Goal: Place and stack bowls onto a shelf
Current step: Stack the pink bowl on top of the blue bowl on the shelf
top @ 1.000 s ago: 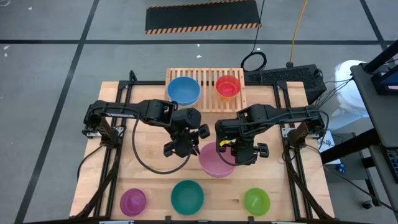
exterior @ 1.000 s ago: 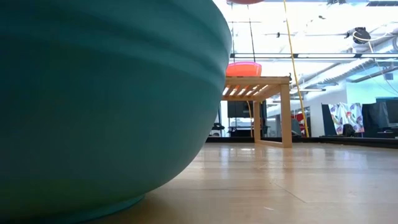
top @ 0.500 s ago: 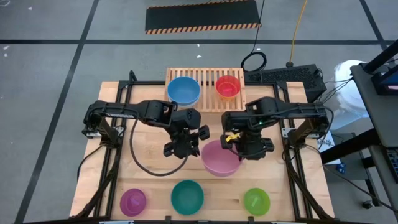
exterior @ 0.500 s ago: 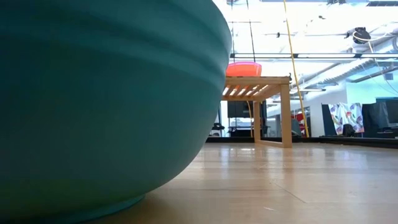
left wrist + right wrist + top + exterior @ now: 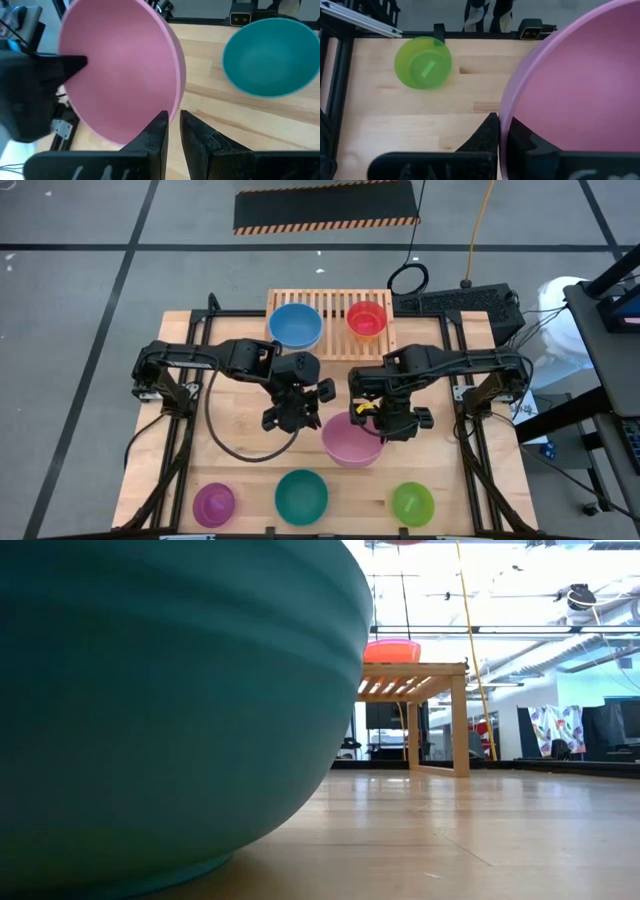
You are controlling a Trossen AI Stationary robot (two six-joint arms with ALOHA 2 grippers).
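High view is looking straight down; low view is sitting close behind the teal bowl (image 5: 170,710); both wrist views are sharing the pink bowl (image 5: 120,70).

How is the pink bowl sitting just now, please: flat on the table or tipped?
Tipped: the pink bowl shows its inside slanted, with the right gripper clamped on its rim.

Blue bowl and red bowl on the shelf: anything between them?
Nothing. In the high view, bare slats of the shelf separate the blue bowl from the red bowl.
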